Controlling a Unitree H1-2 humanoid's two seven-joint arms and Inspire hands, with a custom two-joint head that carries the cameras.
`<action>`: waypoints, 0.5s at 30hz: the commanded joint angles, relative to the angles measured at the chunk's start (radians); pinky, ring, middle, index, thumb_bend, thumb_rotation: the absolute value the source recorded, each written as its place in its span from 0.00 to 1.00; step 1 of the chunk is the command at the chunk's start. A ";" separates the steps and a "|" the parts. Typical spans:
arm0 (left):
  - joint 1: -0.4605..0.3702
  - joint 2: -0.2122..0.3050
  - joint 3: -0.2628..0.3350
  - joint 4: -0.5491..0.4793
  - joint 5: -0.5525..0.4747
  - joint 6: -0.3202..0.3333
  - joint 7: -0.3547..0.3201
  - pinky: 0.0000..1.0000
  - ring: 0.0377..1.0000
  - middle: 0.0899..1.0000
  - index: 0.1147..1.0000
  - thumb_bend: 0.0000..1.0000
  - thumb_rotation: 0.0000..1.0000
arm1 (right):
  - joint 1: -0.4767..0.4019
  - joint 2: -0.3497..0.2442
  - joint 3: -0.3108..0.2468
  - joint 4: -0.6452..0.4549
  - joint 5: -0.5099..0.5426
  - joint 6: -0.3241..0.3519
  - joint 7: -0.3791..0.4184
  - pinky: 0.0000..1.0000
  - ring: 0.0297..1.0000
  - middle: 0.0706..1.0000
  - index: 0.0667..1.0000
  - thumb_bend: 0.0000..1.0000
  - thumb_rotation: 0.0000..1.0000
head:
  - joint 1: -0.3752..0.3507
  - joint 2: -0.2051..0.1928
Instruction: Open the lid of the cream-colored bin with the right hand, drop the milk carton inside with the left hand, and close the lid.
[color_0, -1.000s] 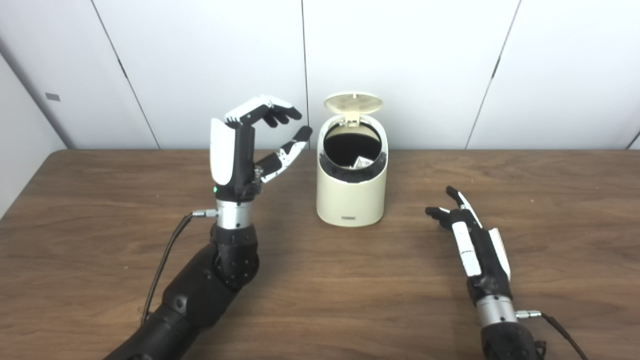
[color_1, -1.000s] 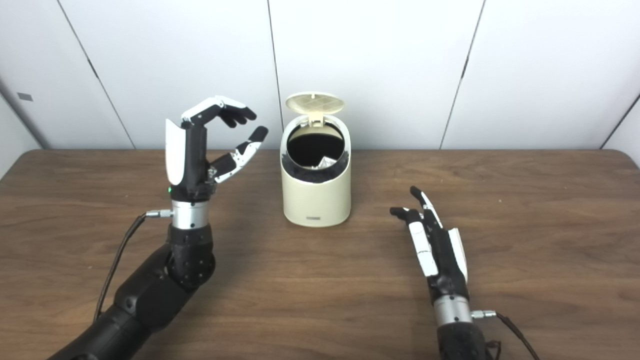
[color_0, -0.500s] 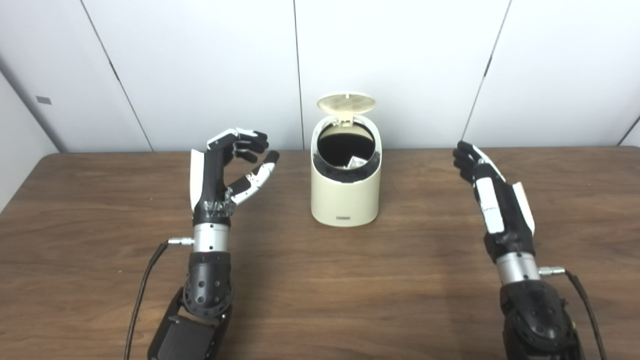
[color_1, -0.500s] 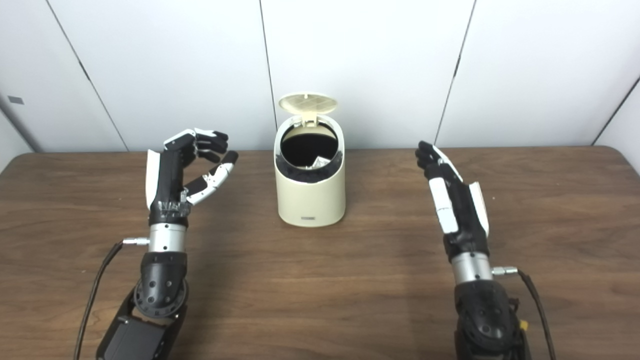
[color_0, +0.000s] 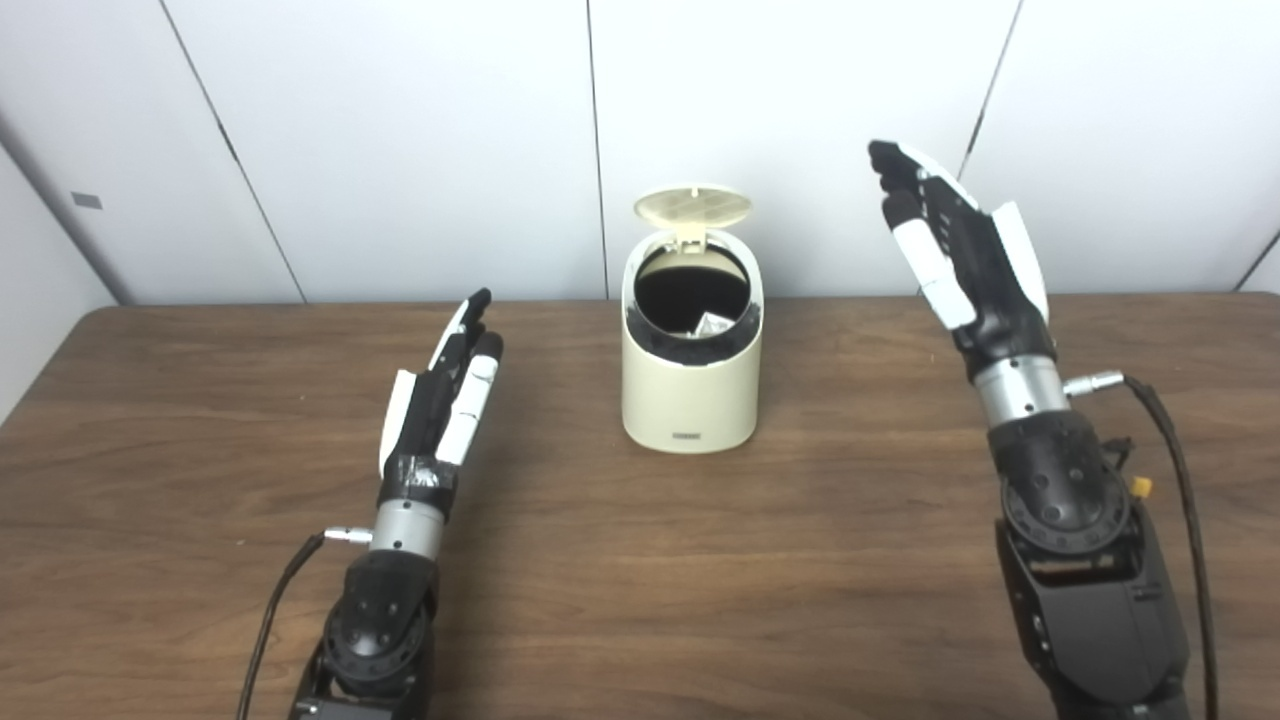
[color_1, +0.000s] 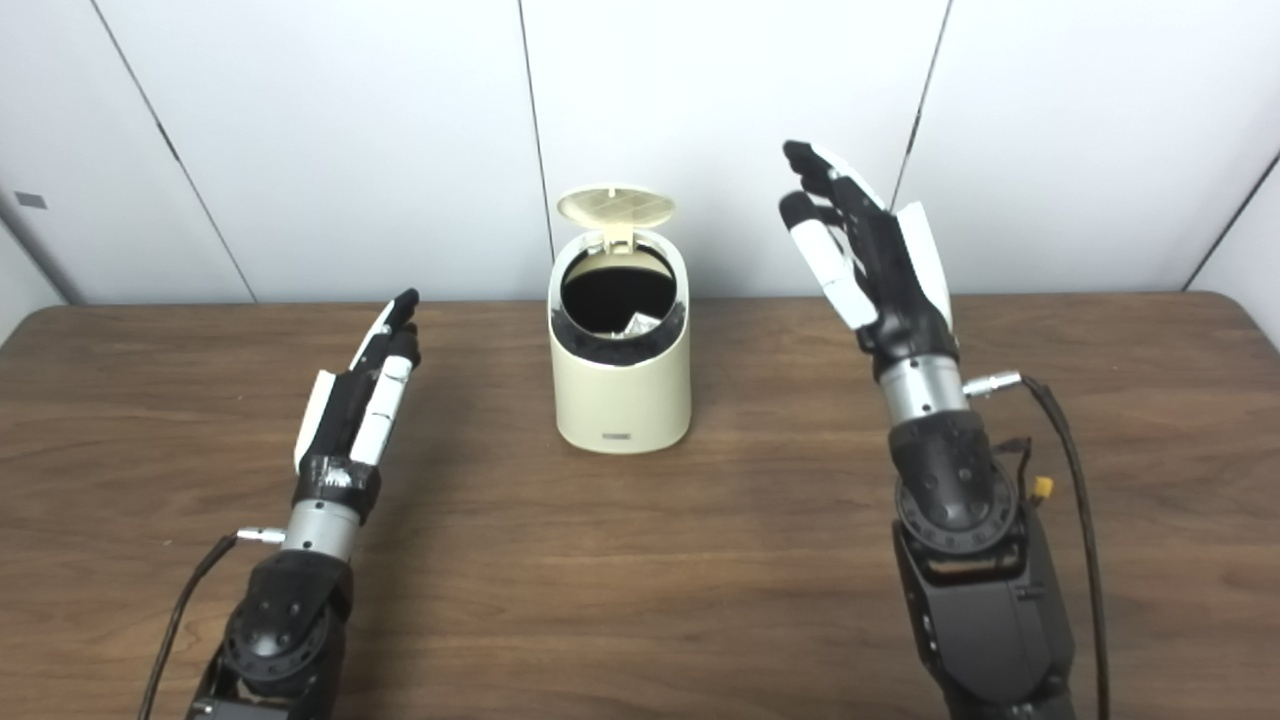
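The cream-colored bin (color_0: 690, 395) stands at the middle back of the table with its round lid (color_0: 693, 206) tipped up and open. A corner of the milk carton (color_0: 712, 323) shows inside the dark opening. My left hand (color_0: 445, 405) is open and empty, stretched out low over the table left of the bin. My right hand (color_0: 950, 250) is open and empty, raised high to the right of the bin, about level with the lid. The same scene shows in the right eye view, with the bin (color_1: 620, 395) and the right hand (color_1: 865, 250).
The wooden table (color_0: 640, 580) runs across the whole view, with white wall panels (color_0: 400, 140) behind it. Cables (color_0: 1165, 430) hang from both wrists.
My left hand has dropped and uncurled flat near the table. My right hand has risen from the table to lid height. The bin and lid have not moved.
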 joint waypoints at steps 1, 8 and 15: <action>-0.025 -0.013 0.016 -0.027 -0.013 -0.030 -0.008 1.00 1.00 1.00 1.00 0.61 0.93 | -0.087 -0.022 0.023 0.001 -0.052 0.004 0.014 0.82 0.88 0.85 0.77 0.53 1.00 | -0.003 0.001; -0.014 -0.060 0.051 -0.009 -0.037 -0.053 -0.020 1.00 1.00 1.00 1.00 0.60 0.92 | -0.201 -0.071 0.092 0.044 -0.129 0.080 0.108 0.86 0.95 0.94 0.79 0.56 1.00 | -0.006 0.000; -0.008 -0.087 0.062 -0.012 -0.034 -0.048 -0.024 1.00 1.00 1.00 1.00 0.62 0.91 | -0.276 -0.144 0.200 0.058 -0.274 0.096 0.216 0.90 1.00 1.00 0.78 0.57 1.00 | -0.011 0.000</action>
